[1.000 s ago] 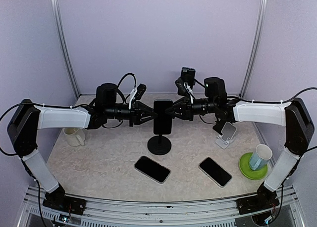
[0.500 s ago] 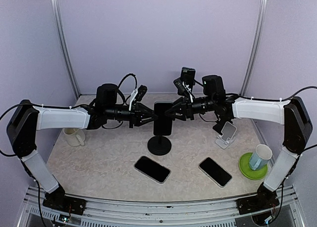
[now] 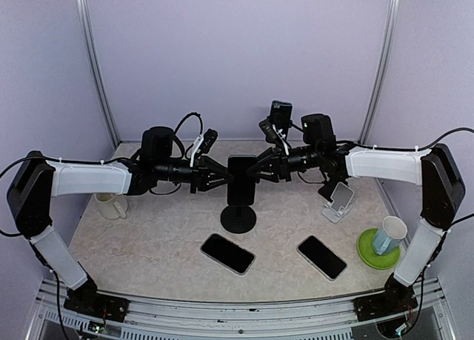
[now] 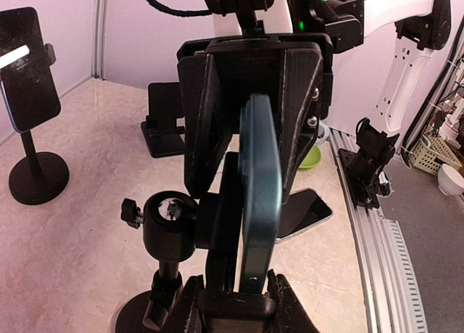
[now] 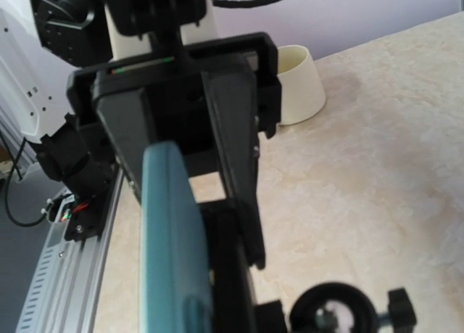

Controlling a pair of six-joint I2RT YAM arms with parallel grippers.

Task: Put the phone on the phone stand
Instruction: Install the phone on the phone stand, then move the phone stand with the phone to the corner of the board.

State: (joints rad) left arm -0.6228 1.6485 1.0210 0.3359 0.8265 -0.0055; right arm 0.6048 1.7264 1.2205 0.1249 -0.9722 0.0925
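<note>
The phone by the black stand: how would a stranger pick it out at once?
In the middle of the table is a black round-based stand. The phone is upright above it; the left phone and right phone lie flat.

- Bench (image 3: 163, 236): pale, marbled surface carrying everything below.
- Cream mug (image 3: 111, 204): upright near the bench's left edge.
- Left dark phone (image 3: 227, 253): lying flat, screen up, toward the near edge.
- Right dark phone (image 3: 322, 257): lying flat, well apart from the first.
- White stand (image 3: 339, 201): angled, at the right.
- Pale blue cup (image 3: 388, 235): upright on a green coaster (image 3: 368, 255), near right corner.
- Lilac walls (image 3: 237, 51): enclosing the bench.
</note>
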